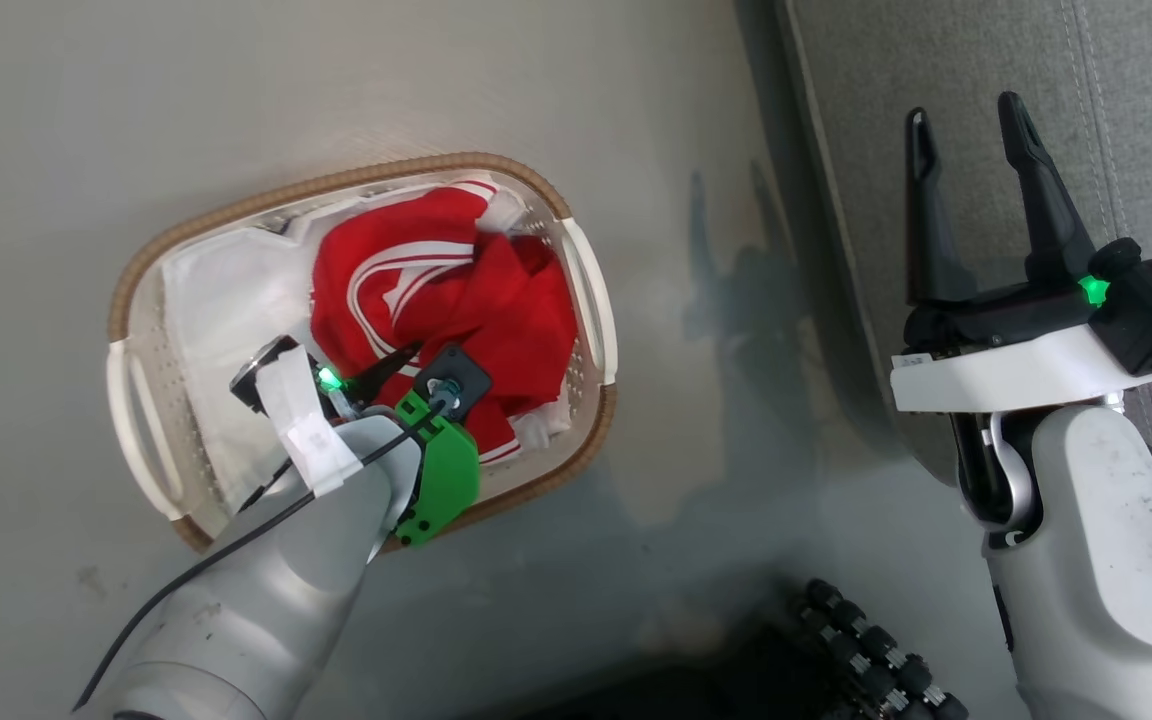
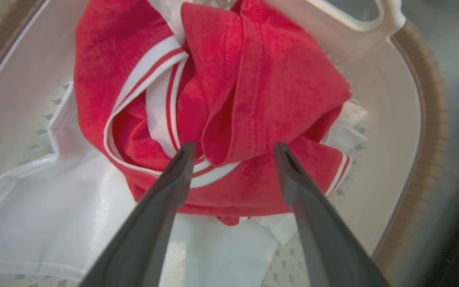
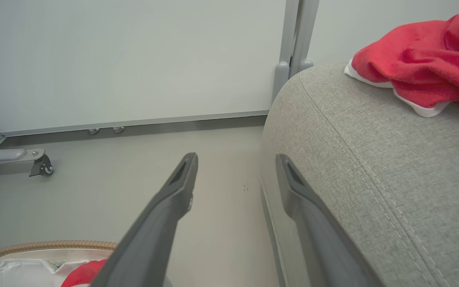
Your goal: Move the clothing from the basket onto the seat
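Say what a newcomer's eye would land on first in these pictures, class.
The bright red clothing bundled in the cream basket on the floor, with the open left gripper pointing down at it. Next, another red garment lying on the grey seat, near whose edge the right gripper hangs open.

At centre left of the head view, the oval cream perforated plastic basket (image 1: pixel 336 185) with a brown woven-look rim stands on the pale floor (image 1: pixel 136 100), left of the large grey fabric seat (image 1: pixel 976 50) at upper right. Inside it, the crumpled red white-striped garment (image 1: pixel 436 290) lies toward the right, on a plain white cloth sheet (image 1: pixel 226 300). At the right wrist view's upper right, another red garment (image 3: pixel 420 59) lies on the seat.
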